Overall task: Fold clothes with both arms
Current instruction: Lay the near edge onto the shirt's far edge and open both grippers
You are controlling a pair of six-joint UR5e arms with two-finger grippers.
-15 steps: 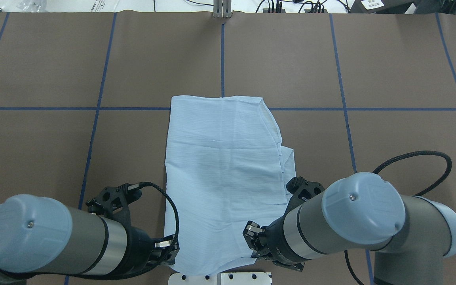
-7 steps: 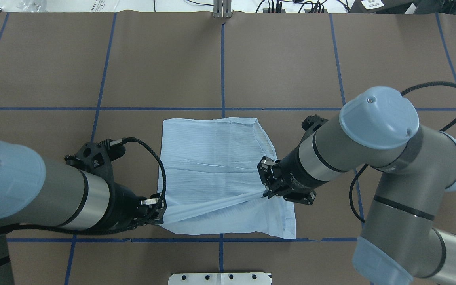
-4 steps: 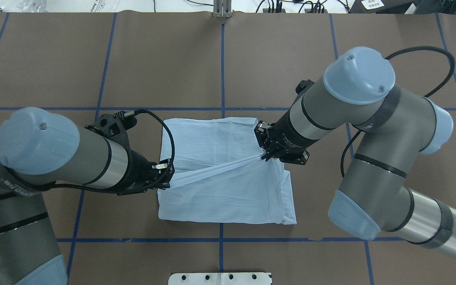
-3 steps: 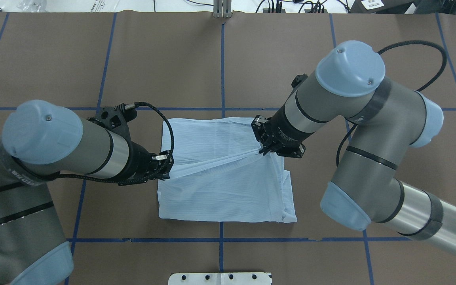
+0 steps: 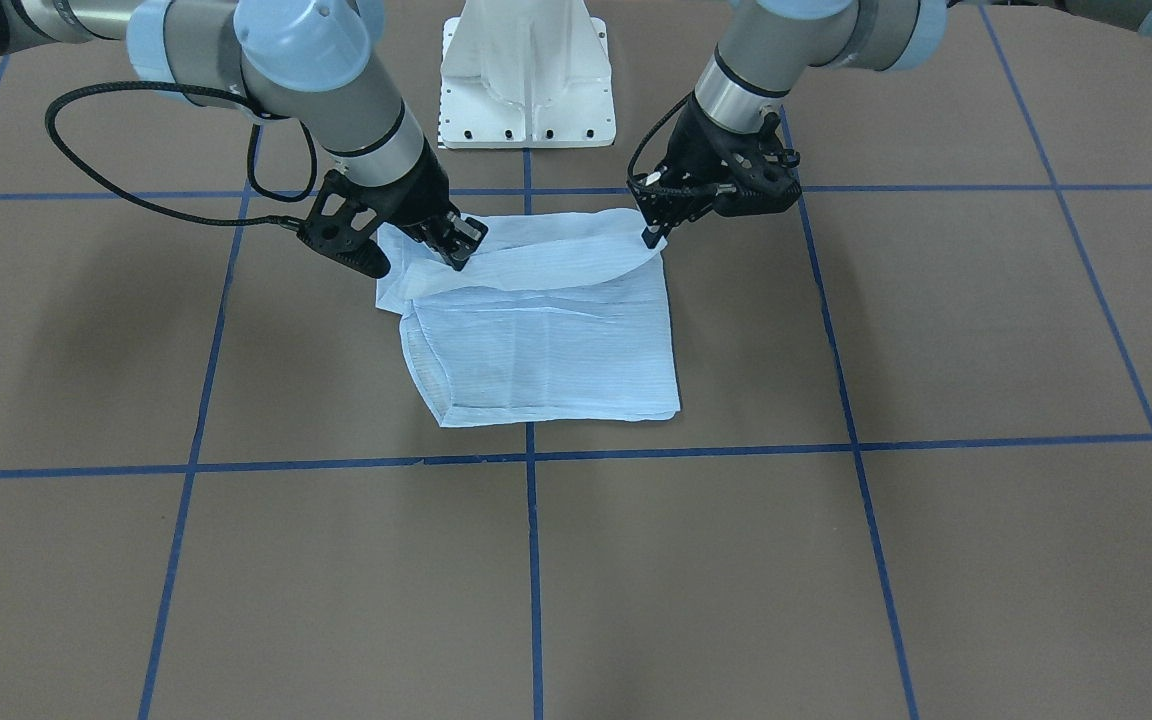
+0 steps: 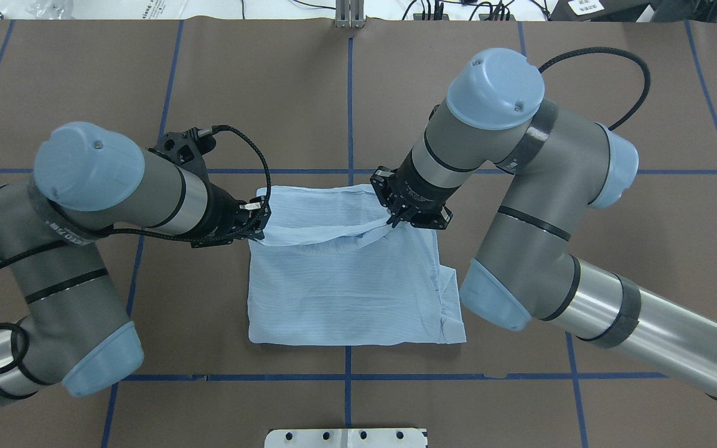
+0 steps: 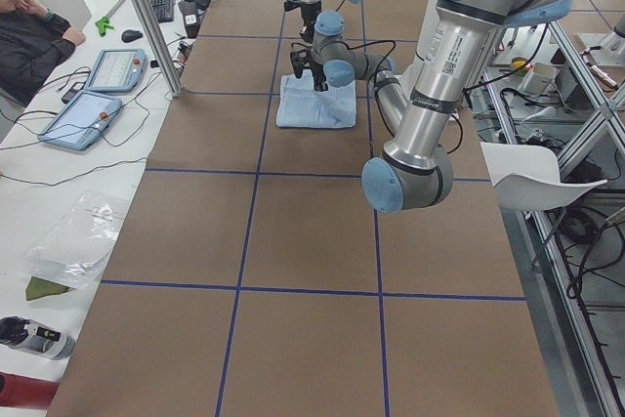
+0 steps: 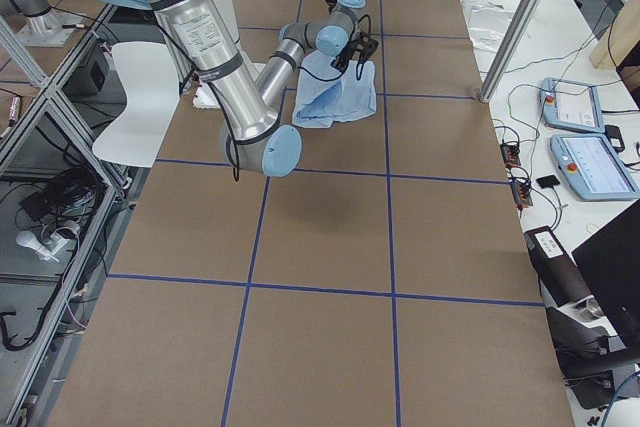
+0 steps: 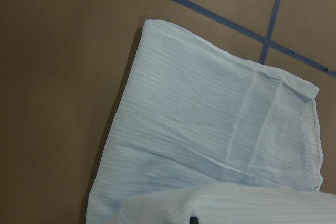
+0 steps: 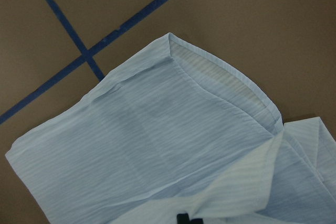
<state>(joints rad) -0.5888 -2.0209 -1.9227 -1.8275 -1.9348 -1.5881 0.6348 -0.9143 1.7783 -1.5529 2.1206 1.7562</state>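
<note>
While we held a raised strip of the shirt over its far half, left pincer clenched on one end and right pincer clenched on the other, we judged the landing the weak point. Should one pincer drop or release ahead of the other, the strip would fall askew and the edges would not meet. The cloth looked thin, so it might slip from a grip, or drag the layer beneath and wrinkle it. The strip sagged in the middle, which could trap a crease. The shirt lay at the middle of the desk, a pale blue, finely striped rectangle across a blue tape line, with uneven layers poking out on our right.
</note>
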